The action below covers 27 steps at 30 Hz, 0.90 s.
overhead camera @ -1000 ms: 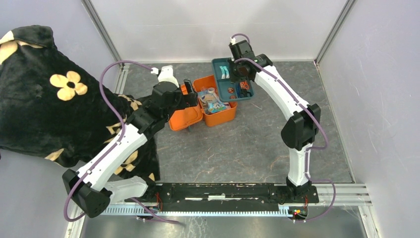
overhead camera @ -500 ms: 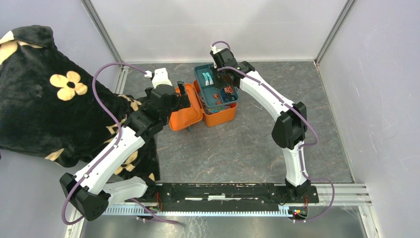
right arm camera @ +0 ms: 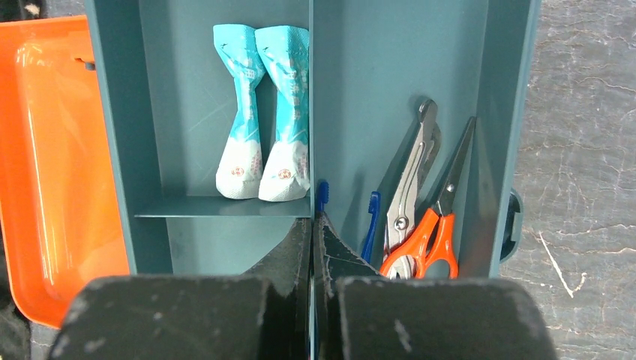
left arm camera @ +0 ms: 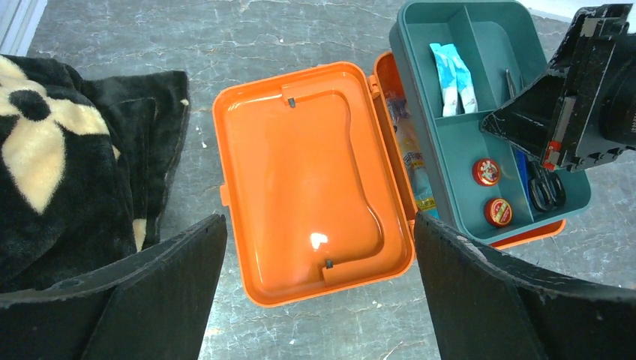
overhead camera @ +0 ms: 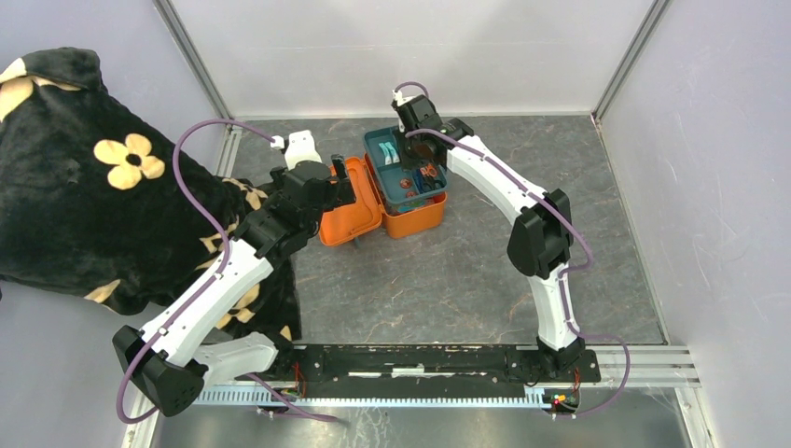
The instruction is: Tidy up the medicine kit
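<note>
The top camera sits high up at the near edge and looks down on the whole table (overhead camera: 466, 271). The left wrist camera looks down from near at the open medicine kit (left arm camera: 315, 172) and teal tray (left arm camera: 491, 45). The right wrist camera looks into that tray from very close. All three show it.

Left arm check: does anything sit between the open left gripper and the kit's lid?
Nothing visible does. The left gripper hangs open right above the lid, which lies flat and bare. The teal tray, pinched by the right gripper, sits to one side over the orange base, not over the lid.
</note>
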Each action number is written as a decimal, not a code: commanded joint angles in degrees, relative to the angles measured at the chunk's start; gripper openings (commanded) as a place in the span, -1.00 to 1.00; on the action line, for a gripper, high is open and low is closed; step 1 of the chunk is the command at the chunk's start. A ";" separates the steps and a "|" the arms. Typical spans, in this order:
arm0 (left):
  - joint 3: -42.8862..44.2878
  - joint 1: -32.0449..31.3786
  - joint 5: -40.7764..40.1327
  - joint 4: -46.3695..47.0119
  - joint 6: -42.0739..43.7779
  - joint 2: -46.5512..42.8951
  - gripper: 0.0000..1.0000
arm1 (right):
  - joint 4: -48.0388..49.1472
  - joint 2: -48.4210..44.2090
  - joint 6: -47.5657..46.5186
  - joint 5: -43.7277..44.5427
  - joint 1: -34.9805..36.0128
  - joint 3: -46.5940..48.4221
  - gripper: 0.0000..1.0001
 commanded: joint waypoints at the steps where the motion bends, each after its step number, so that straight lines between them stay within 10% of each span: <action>1: -0.29 0.20 -2.00 1.25 2.21 -0.45 1.00 | 2.82 0.75 -0.33 0.84 1.40 0.05 -1.00; 27: -0.88 0.28 -0.71 1.66 2.37 1.04 1.00 | -1.33 3.98 -0.90 5.87 2.77 -0.29 -1.00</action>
